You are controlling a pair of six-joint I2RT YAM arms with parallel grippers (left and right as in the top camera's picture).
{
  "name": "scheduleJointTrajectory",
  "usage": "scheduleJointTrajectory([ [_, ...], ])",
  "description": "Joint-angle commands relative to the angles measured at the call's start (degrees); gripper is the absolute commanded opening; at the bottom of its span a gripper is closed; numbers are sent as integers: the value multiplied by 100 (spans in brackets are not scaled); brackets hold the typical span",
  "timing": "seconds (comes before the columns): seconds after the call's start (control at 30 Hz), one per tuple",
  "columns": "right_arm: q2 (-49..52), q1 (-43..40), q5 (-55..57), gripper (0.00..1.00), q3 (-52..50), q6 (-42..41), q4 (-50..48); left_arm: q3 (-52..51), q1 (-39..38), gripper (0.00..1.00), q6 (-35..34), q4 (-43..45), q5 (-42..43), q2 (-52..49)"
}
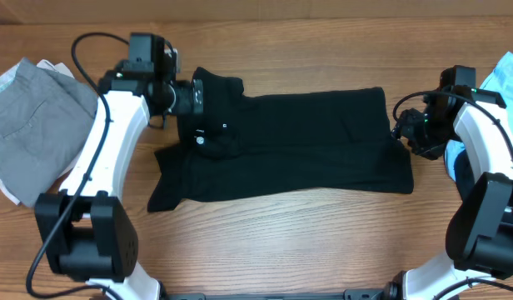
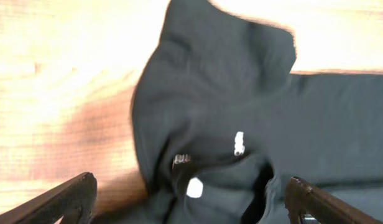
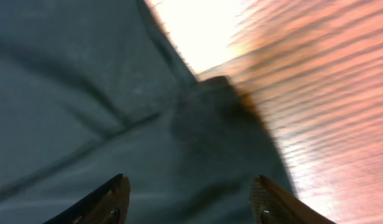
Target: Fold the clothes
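Now the black garment (image 1: 306, 146) lies across the middle of the surface (image 1: 265, 242) as a long band running left to right. Its right end lies fairly flat, and its left end is bunched into a loose hump toward the far edge, where the small white lettering (image 2: 239, 143) shows. The left tool (image 2: 191, 185) hangs over that hump with its fingers spread wide and nothing between them. The right tool (image 3: 190, 183) sits over the garment's right end, fingers parted above the cloth and gripping nothing. Out by the left edge rests a grey garment (image 1: 32, 117), and a light blue one (image 1: 506, 79) lies at the far right corner; both are well apart from the work. The step in hand looks like a pause between folds, with the cloth laid down and both tools free. The next move probably calls for smoothing or regripping the rumpled left end, each tool pinching an edge cleanly, so the band can be folded without dragging the layers underneath askew.
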State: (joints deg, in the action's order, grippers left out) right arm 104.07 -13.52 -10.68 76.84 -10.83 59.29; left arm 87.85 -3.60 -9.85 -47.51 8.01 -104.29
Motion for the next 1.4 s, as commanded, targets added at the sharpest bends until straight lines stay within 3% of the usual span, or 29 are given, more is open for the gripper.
scheduleJointTrajectory([
  [0.0, -122, -37, -494, 68, 92, 256, -63, 719, 227, 97, 380, 122, 691, -953],
  [0.1, -122, -37, -487, 68, 92, 256, -57, 1172, 273, 96, 581, 365, 859, -1738],
  [0.17, -122, -37, -487, 68, 92, 254, -26, 1325, 289, 89, 579, 907, 1241, -2273],
  [0.4, -120, -37, -485, 68, 92, 256, -98, 1325, 212, 75, 278, 1801, 1410, -2837],
  [0.57, -120, -37, -487, 67, 92, 254, -444, 1331, 175, 16, 208, 1840, 1414, -2920],
  [0.6, -120, -37, -490, 67, 92, 254, -546, 1335, 175, 7, 188, 1840, 1434, -2909],
  [0.63, -120, -37, -490, 69, 92, 256, -710, 1370, 186, 4, 144, 1816, 1499, -2872],
  [0.9, 127, -31, -496, 83, 262, 544, -1488, 1438, 219, 4, -291, 1484, 1628, -2361],
  [1.13, 1399, 199, -505, 93, 1384, 833, -1786, 1436, 190, 4, -304, 901, 1711, -2159],
  [1.37, 2048, 496, -407, 93, 1565, 787, -2752, 1434, 170, 4, -297, 704, 1707, -2159],
])
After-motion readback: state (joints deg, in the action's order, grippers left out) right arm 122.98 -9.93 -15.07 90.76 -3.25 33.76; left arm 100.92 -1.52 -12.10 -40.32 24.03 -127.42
